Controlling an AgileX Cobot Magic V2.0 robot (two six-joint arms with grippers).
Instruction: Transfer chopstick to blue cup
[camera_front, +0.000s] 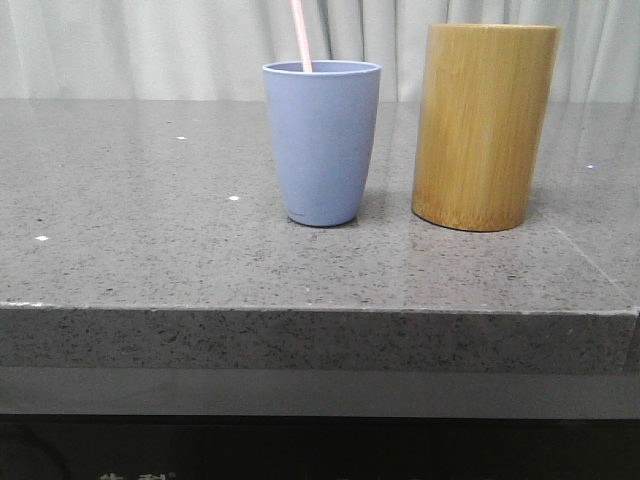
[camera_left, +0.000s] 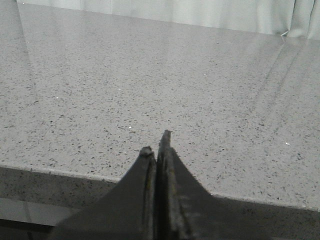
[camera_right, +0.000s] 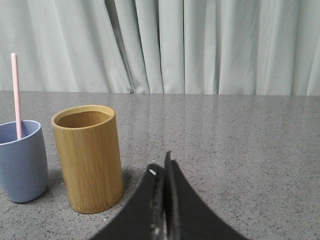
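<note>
In the front view, the chopstick (camera_front: 301, 35) is standing inside the blue cup (camera_front: 322, 143), its lower part hidden behind the wall, so the cup is doing all the holding; the stick is resting against the rim on the cup's left side and rising out toward 12 o'clock with a slight lean toward 11, its long axis running near-vertical and its top passing out of the picture. The bamboo holder (camera_front: 484, 126) is sitting just beside the cup at 3 o'clock, apart from it, both upright on the grey desk (camera_front: 150, 250); I am judging the transfer as already made. In the left wrist view, the left hand (camera_left: 157, 145) is hanging over bare speckled desk with its two dark fingers pressed together and nothing between them, which suits an arm parked out of the way. In the right wrist view, the right hand (camera_right: 161, 167) is likewise pressed together and pinching nothing, well apart from the bamboo holder (camera_right: 87, 157) and from the blue cup (camera_right: 21, 160) beyond it, where the chopstick (camera_right: 16, 95) is pointing straight up above the rim.
</note>
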